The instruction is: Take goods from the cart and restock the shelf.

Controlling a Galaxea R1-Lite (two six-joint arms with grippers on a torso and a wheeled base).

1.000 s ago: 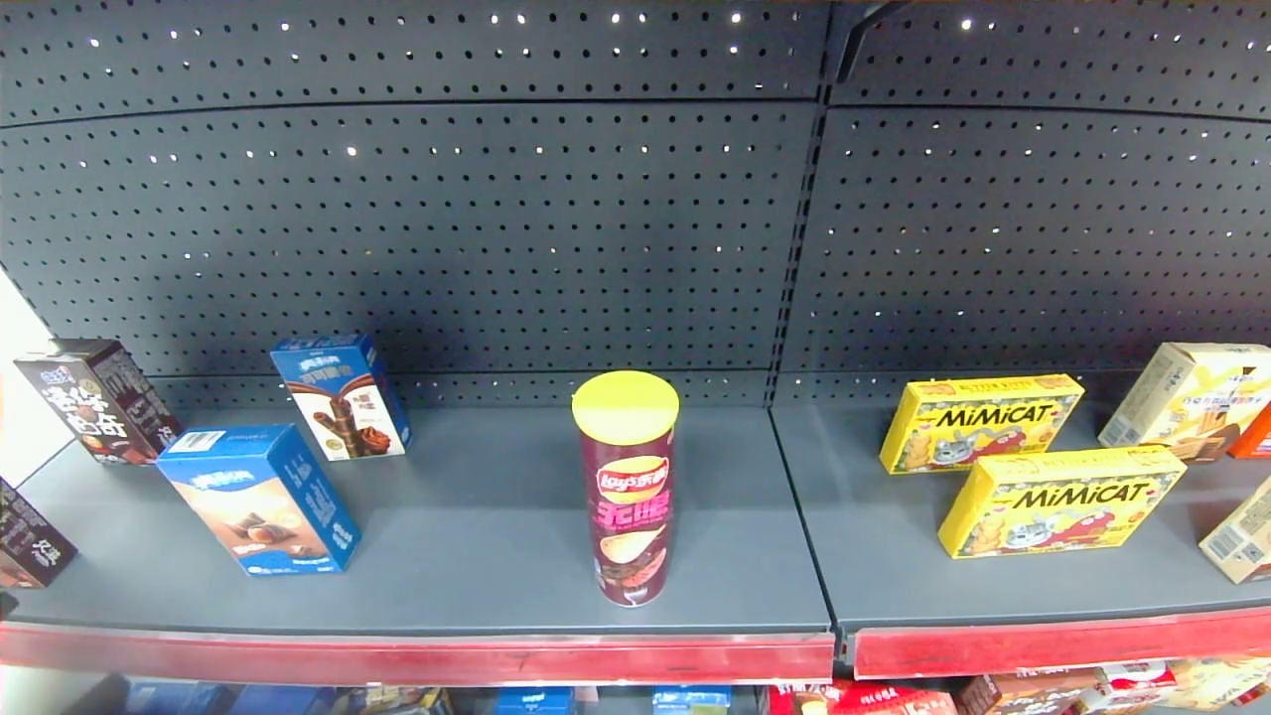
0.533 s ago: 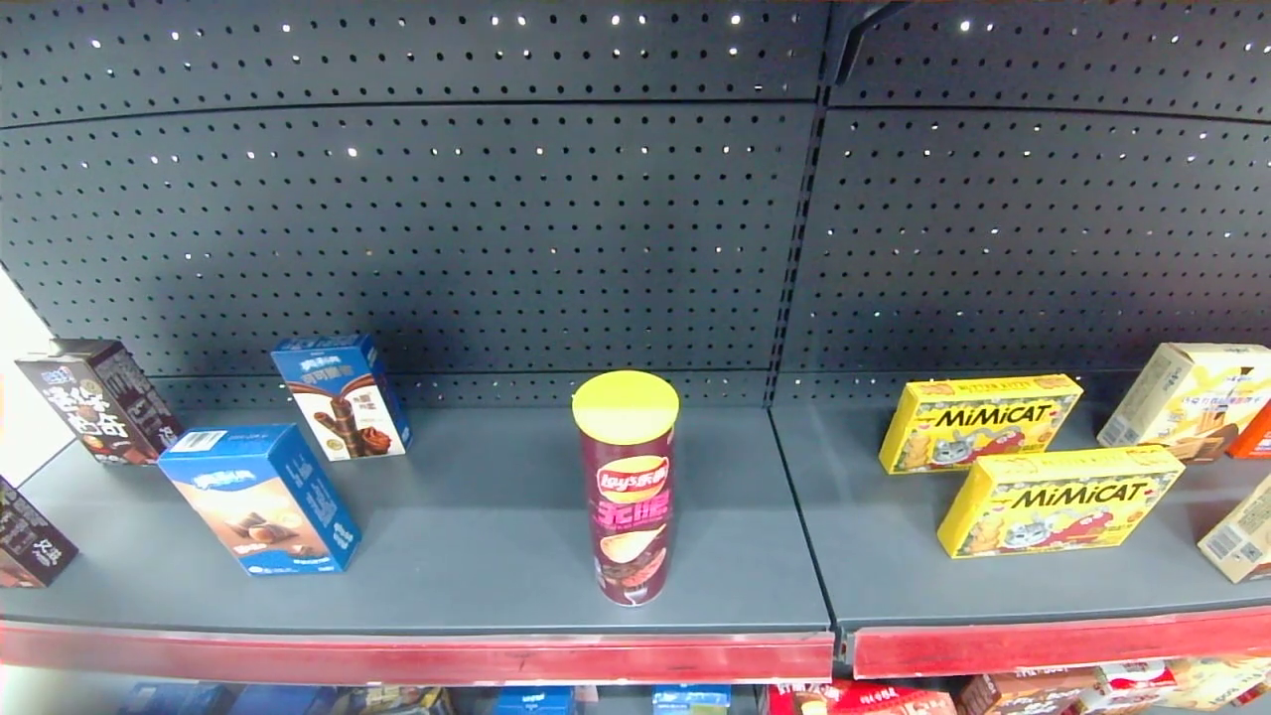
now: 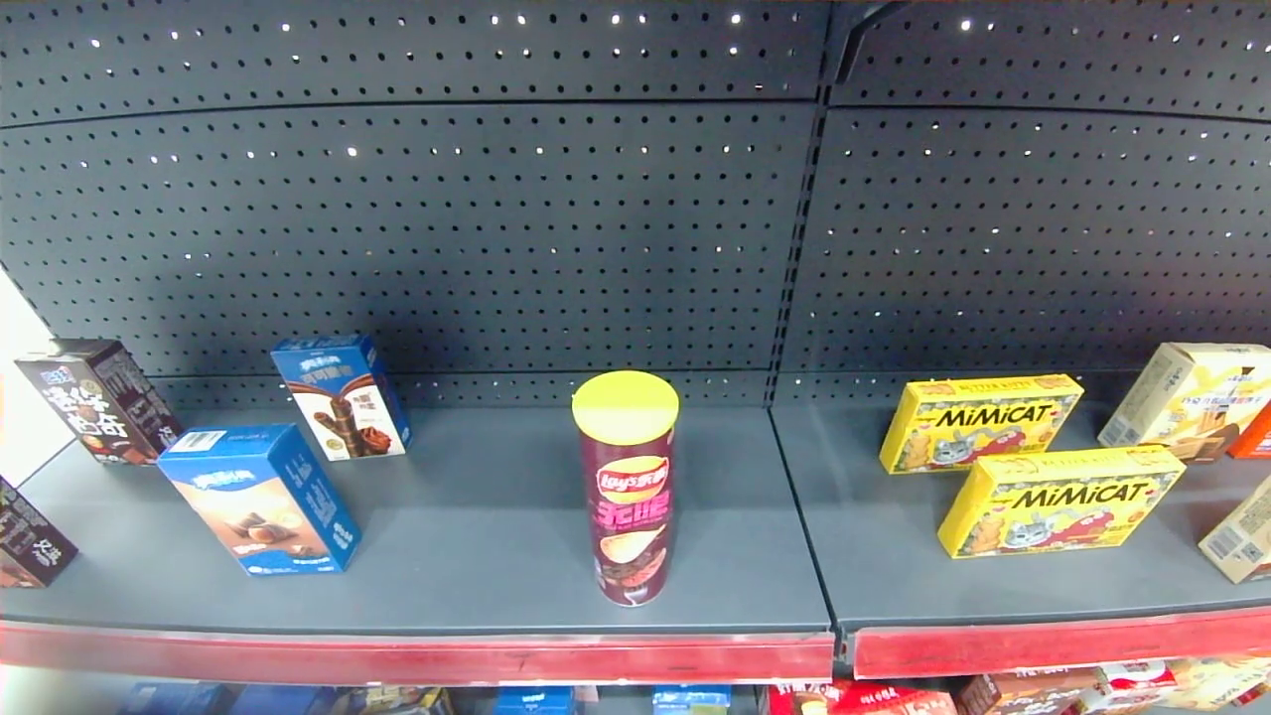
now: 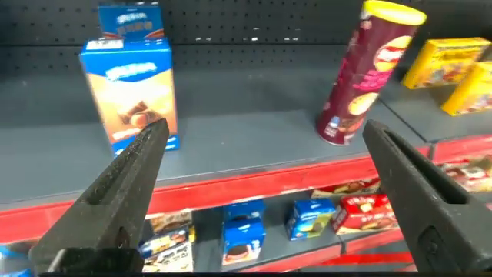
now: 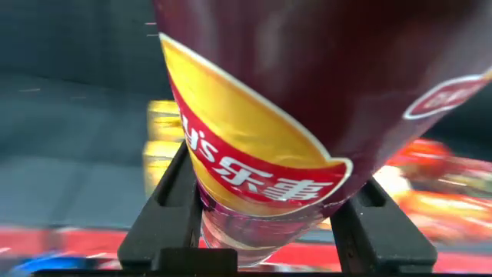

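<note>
held chip can (image 5: 307,115), maroon with a yellow and red label, sits between the two dark fingers of the right claw (image 5: 273,219), which is clamped on its sides. the can runs away from the wrist; whether it is upright i cannot tell. behind it show blurred yellow boxes (image 5: 163,131).

a second one, the standing chip can (image 3: 626,487), is upright with its yellow lid on, on the grey shelf (image 3: 477,556). it is near the front edge, just beside the seam between the two boards.

the left claw (image 4: 265,131) is spread wide with nothing between its fingers. it points at the shelf front from about the level of the red edge strip (image 3: 417,657), touching nothing. ahead of it stand the front blue box (image 3: 260,500) and the standing chip can.

farther back is the rear blue box (image 3: 341,397), with dark brown boxes (image 3: 99,399) at the shelf's left end. the yellow boxes sit on the right board, one behind the other, with cream boxes (image 3: 1187,397) beyond. more packets (image 4: 330,219) fill the lower shelf.
</note>
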